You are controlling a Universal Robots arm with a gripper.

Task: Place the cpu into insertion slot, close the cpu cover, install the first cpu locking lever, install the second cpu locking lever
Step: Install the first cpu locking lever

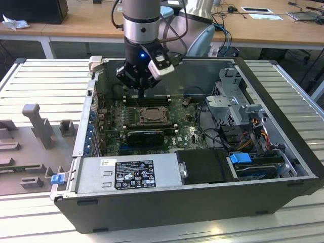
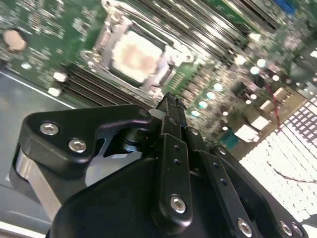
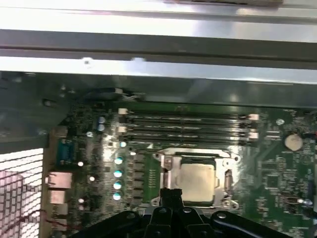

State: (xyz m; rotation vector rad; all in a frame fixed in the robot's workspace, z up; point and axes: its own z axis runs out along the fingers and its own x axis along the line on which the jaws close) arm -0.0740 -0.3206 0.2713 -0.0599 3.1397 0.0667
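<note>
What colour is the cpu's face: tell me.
The cpu is pale silver-beige, clearest in the first wrist view.

First wrist view: black gripper hides the near edge of the square silver metal cpu cover; gripper body cut off by picture edge. Second wrist view: pale silver-beige square cpu face blurred, washed out. Exterior view: cover detail too small to tell.

No print legible. Black label and white sticker on the power supply: characters unreadable.
</note>
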